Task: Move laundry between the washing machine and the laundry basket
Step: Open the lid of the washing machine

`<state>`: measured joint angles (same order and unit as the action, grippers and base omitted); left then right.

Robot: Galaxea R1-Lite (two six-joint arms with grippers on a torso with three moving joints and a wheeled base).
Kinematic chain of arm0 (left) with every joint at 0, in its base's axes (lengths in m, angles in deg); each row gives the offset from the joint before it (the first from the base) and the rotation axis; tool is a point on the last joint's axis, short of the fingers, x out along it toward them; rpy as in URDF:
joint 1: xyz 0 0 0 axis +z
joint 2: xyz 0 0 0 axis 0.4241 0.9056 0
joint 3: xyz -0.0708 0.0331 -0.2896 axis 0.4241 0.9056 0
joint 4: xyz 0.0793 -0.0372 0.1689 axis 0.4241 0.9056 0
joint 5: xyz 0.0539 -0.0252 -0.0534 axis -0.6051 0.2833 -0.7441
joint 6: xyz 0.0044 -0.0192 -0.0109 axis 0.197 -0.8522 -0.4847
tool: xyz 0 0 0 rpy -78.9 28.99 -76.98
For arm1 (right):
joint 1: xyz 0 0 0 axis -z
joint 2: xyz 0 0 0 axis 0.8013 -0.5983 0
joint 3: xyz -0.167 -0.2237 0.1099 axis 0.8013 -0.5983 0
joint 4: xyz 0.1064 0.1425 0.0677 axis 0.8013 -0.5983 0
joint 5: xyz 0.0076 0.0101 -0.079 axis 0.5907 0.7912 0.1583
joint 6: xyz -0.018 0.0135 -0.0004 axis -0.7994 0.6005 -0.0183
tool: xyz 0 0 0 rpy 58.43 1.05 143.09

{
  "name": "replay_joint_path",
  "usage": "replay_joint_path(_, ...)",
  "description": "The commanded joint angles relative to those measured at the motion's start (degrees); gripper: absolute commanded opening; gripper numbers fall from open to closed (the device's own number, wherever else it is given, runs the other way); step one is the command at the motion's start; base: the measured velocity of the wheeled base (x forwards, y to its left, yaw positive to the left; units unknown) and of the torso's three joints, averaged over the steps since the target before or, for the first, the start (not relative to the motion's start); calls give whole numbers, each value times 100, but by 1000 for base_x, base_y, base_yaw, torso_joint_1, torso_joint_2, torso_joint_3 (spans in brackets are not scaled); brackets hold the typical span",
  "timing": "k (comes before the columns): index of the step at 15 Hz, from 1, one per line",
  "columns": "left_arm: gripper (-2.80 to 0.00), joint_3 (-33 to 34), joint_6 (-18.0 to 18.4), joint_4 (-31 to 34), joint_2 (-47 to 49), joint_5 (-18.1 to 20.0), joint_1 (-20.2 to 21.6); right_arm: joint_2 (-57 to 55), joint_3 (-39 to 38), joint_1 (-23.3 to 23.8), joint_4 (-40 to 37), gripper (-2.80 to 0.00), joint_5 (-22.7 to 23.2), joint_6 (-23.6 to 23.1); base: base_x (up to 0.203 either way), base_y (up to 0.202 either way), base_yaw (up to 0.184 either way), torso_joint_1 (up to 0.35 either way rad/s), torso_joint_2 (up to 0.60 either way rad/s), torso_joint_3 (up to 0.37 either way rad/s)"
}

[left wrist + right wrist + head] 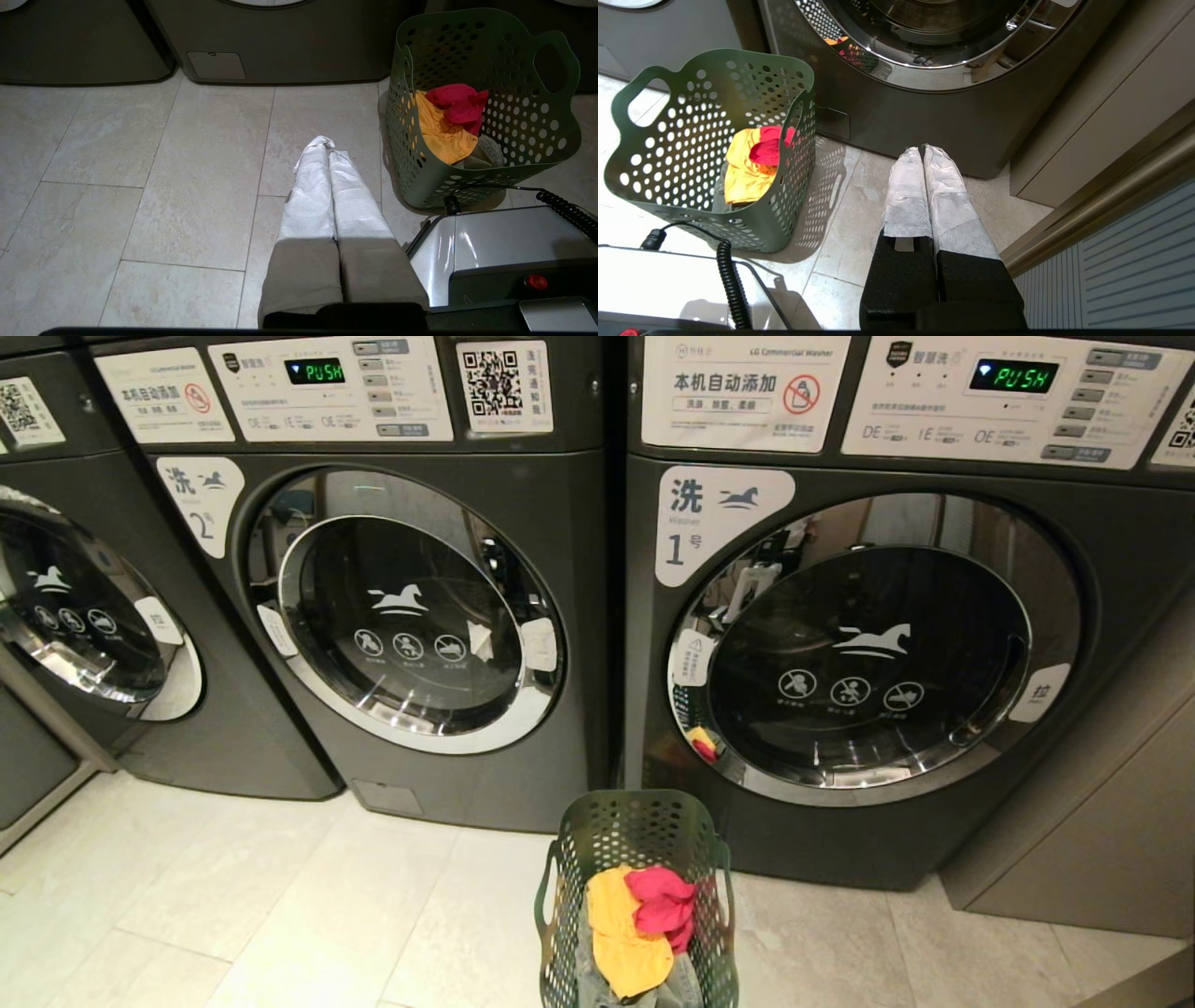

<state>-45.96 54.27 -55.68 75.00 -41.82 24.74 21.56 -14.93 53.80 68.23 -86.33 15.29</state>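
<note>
The washing machine (411,616) marked 2 stands at the left of centre with its round glass door closed. A dark green laundry basket (635,831) sits on the floor between it and the machine marked 1. Inside lies the laundry: a yellow-orange garment (621,933), a pink-red one (665,905) and grey cloth beneath. The basket (486,107) also shows in the left wrist view and in the right wrist view, where the basket (714,154) stands beside the arm. My left gripper (328,142) hangs shut and empty over the tiles. My right gripper (923,149) is shut and empty too, low before machine 1.
Machine 1 (878,644) is at the right, door closed, and a third machine (84,607) at the far left. My silver base (504,252) with a coiled black cable (565,210) sits just in front of the basket. A beige cabinet (1101,107) flanks machine 1.
</note>
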Motion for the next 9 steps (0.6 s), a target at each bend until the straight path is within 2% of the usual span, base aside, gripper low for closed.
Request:
replay_joint_path(1,-280,-1,4,20,-1,0,0,-7,0,-2,-5,-280,3,-13,0,0,0,0,0,0)
replay_joint_path(5,-280,-1,4,20,3,0,0,-7,0,-2,-5,-280,3,-13,0,-1,16,1,-1,1)
replay_joint_path(9,-280,-1,4,20,4,9,0,-7,0,-2,-5,-280,3,-13,2,-6,159,2,2,5)
